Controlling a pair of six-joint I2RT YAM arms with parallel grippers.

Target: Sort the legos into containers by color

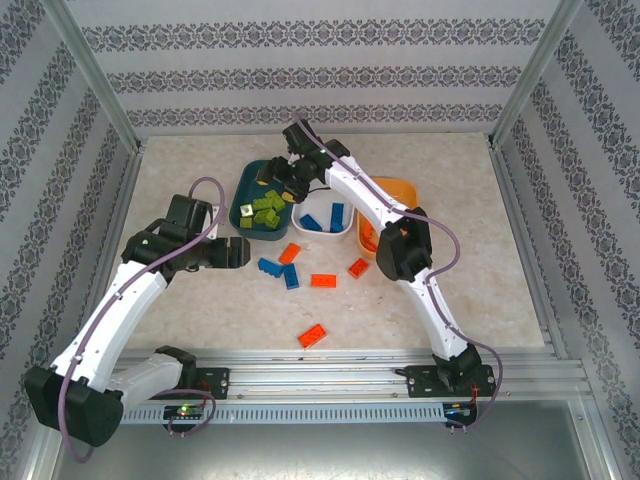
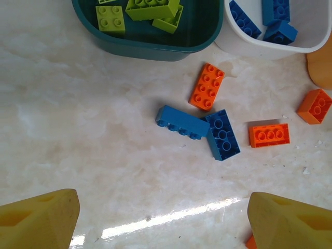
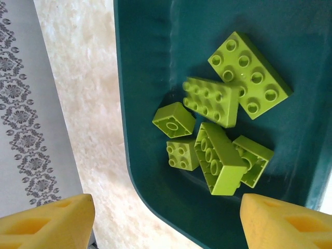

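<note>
Three containers stand side by side: a dark teal tub (image 1: 240,200), a white tub (image 1: 345,232) and an orange tub (image 1: 395,190). My right gripper (image 1: 272,183) hangs open over the teal tub (image 3: 150,52), nothing between its fingers; several lime green legos (image 3: 212,101) lie below it. Blue legos (image 1: 325,220) lie in the white tub (image 2: 249,46). My left gripper (image 1: 240,252) is open and empty above bare table, left of the loose legos. Ahead of the left gripper (image 2: 163,218) lie two touching blue bricks (image 2: 181,122) (image 2: 223,135) and orange bricks (image 2: 207,86) (image 2: 268,135) (image 2: 314,106).
Another orange brick (image 1: 313,336) lies alone toward the near edge of the table. A metal frame and patterned walls enclose the table on three sides. The right arm's elbow (image 1: 400,250) hangs over the near end of the orange tub.
</note>
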